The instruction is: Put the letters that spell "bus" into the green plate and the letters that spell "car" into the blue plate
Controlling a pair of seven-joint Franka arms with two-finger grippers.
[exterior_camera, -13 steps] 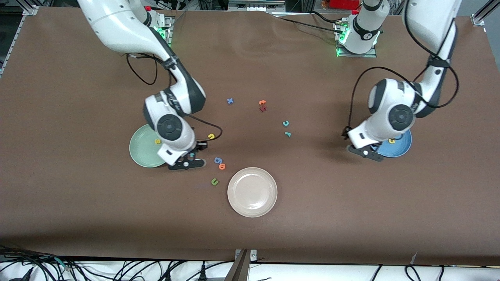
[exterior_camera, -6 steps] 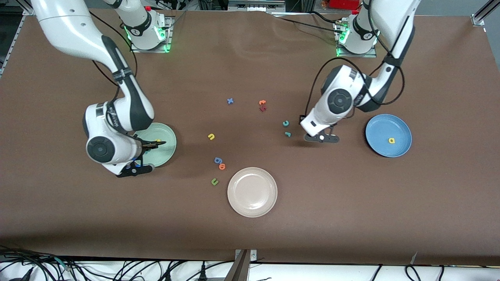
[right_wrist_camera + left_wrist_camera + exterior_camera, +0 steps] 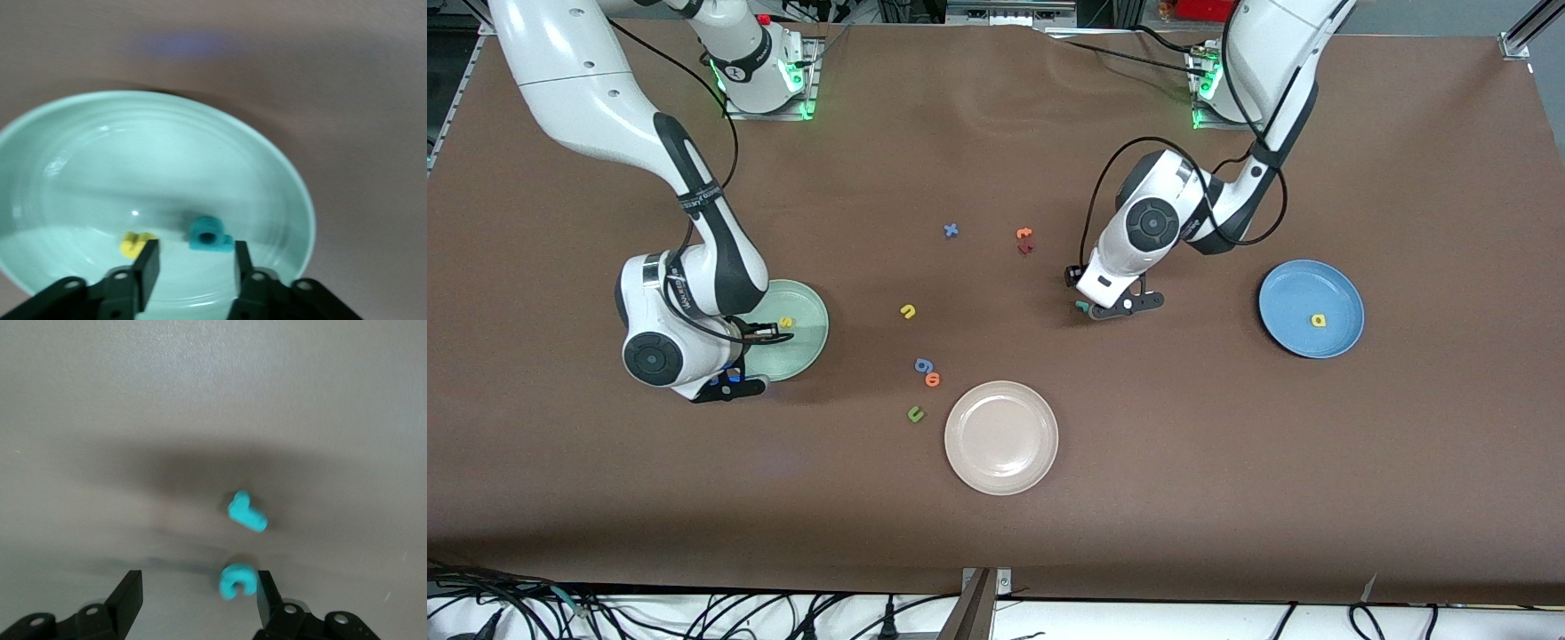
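Note:
The green plate (image 3: 807,313) (image 3: 167,153) holds the yellow "s" (image 3: 785,322) (image 3: 135,243) and the teal "b" (image 3: 208,235). My right gripper (image 3: 767,335) (image 3: 195,257) hangs open just over the plate, and the "b" lies free just past its fingertips. The yellow "u" (image 3: 908,311) lies on the table, toward the middle. My left gripper (image 3: 1096,307) (image 3: 198,587) is open low over the teal "c" (image 3: 237,580), which lies close to one finger. The teal "r" (image 3: 247,512) lies next to it. The blue plate (image 3: 1294,293) holds the yellow "a" (image 3: 1318,320).
A beige plate (image 3: 1001,437) sits nearest the front camera. Beside it lie a periwinkle "g" (image 3: 923,365), an orange letter (image 3: 932,380) and a green "u" (image 3: 915,413). A blue "x" (image 3: 951,230), an orange "t" (image 3: 1024,234) and a dark red letter (image 3: 1025,249) lie nearer the bases.
My right gripper carried the teal "b" over the green plate and opened, leaving it in the plate. My left gripper moved from the blue plate to the "c" and "r".

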